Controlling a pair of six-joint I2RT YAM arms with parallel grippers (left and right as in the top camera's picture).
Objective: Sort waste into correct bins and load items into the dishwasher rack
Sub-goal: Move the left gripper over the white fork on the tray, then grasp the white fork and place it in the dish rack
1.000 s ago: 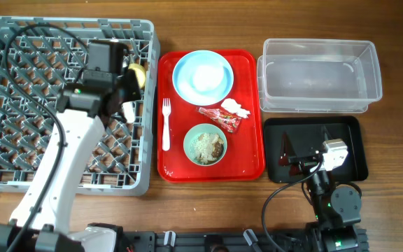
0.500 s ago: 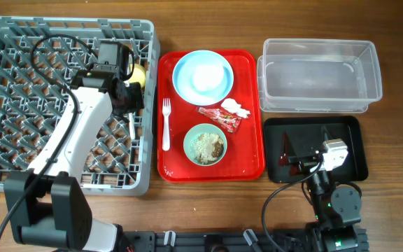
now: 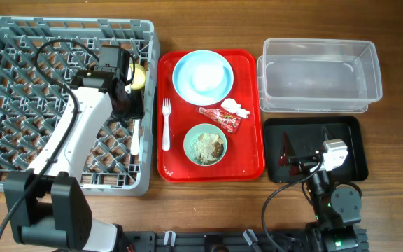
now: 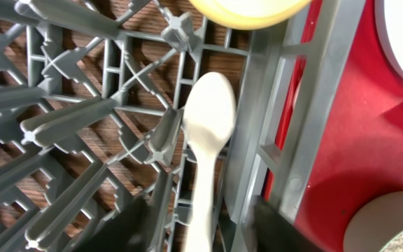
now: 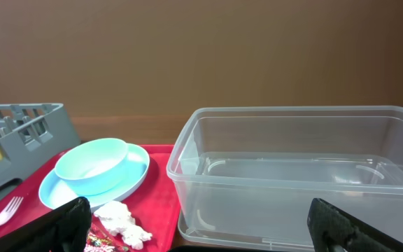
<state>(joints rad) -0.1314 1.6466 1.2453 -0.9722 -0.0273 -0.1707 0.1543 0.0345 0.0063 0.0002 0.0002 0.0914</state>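
Note:
The white spoon (image 4: 208, 133) lies in the grey dishwasher rack (image 3: 19, 91) by its right wall, under my left gripper (image 4: 201, 234). The jaws stand apart on either side of the handle and do not touch it. The yellow cup (image 3: 138, 75) sits in the rack just beyond. On the red tray (image 3: 247, 164) are the fork (image 3: 165, 124), the blue bowl on the blue plate (image 3: 202, 77), the green bowl with food scraps (image 3: 205, 144), the red wrapper (image 3: 219, 117) and the tissue (image 3: 234, 107). My right gripper (image 5: 201, 238) is open and empty over the black tray (image 3: 348, 133).
The clear tub (image 3: 319, 75) stands empty at the back right, close in front of the right wrist camera as well (image 5: 292, 168). The rack's right wall (image 4: 306, 112) runs next to the red tray's edge. The left arm (image 3: 82, 133) stretches across the rack.
My left gripper carried the spoon down to the rack's right side and opened. The spoon now rests in the rack. The right arm has not moved.

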